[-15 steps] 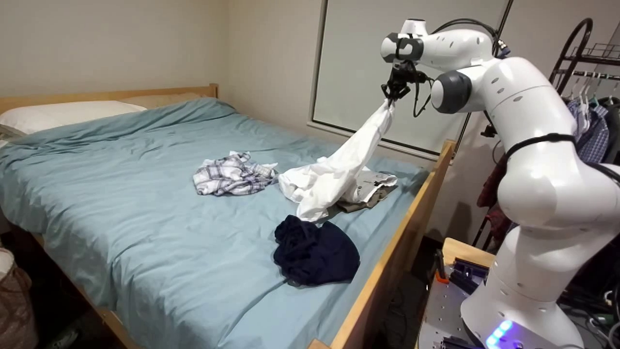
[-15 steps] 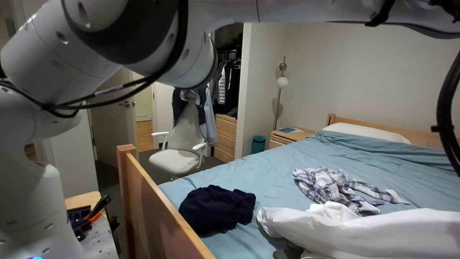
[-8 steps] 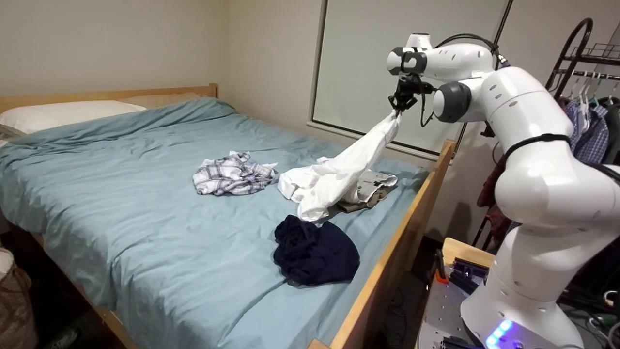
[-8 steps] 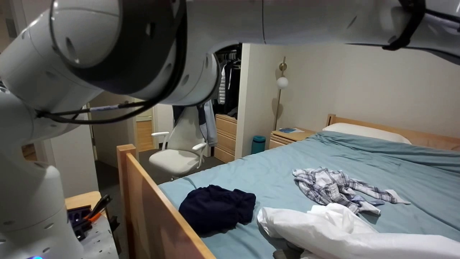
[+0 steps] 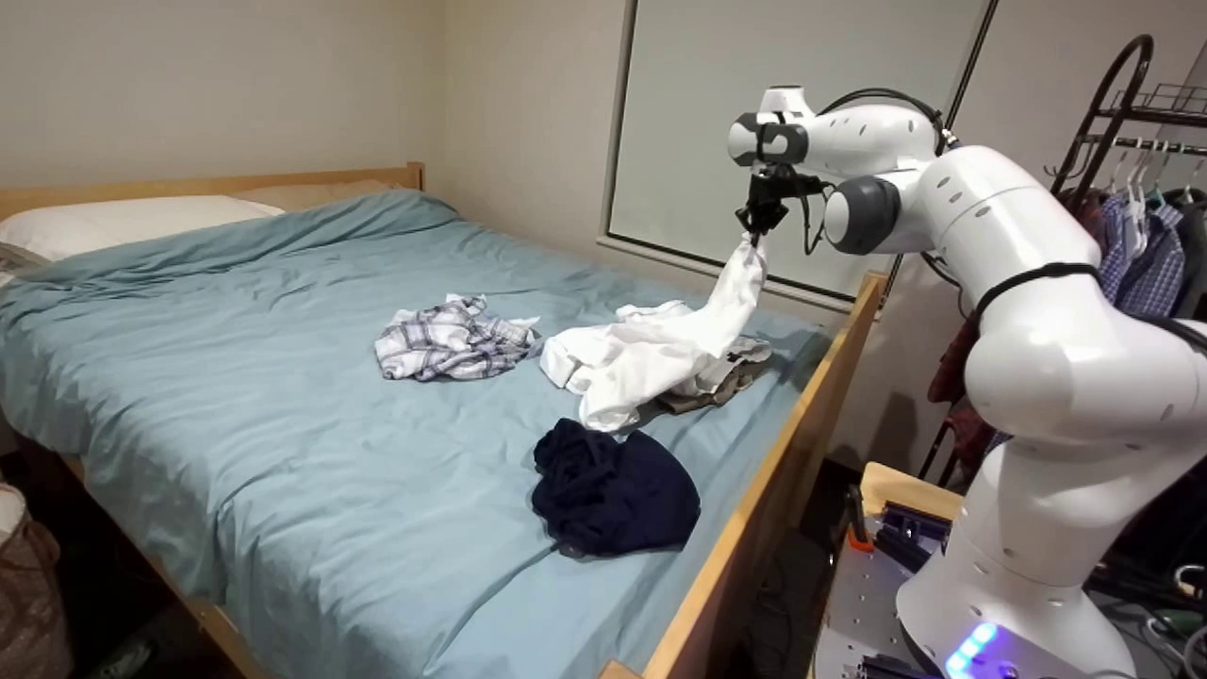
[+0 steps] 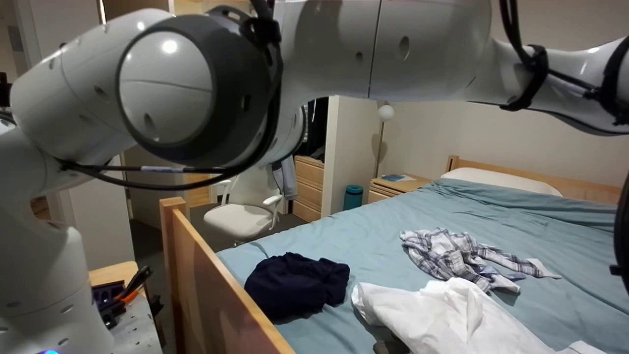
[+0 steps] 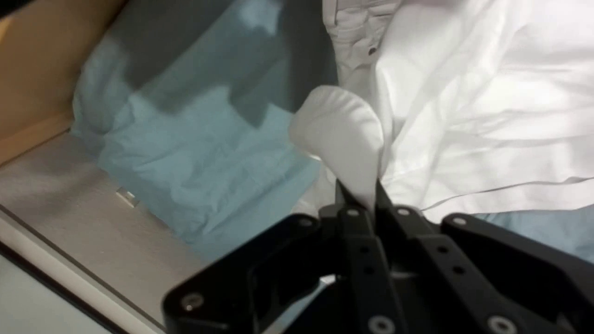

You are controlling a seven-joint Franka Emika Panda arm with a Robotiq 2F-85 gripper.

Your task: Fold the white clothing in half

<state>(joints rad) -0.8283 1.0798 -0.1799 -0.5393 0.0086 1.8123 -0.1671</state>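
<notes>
The white clothing [image 5: 651,363] lies rumpled on the blue bed cover, with one end lifted. It also shows in an exterior view [image 6: 457,319] and fills the right of the wrist view [image 7: 501,125]. My gripper [image 5: 753,236] holds that end above the bed near the footboard. In the wrist view my gripper [image 7: 359,189] is shut on a narrow fold of the white cloth, which runs between the fingertips. The gripper is out of the frame in an exterior view, where only the arm shows.
A grey and brown garment [image 5: 717,387] lies partly under the white clothing. A navy garment [image 5: 618,490] and a plaid shirt [image 5: 453,339] lie close by on the bed. The wooden footboard [image 5: 783,471] stands between bed and robot base; a wall with a window panel [image 5: 754,123] is behind.
My gripper has come down, drifting slightly right and then left in an exterior view. The lifted part of the white clothing is shorter and slacker, and more cloth rests on the bed.
</notes>
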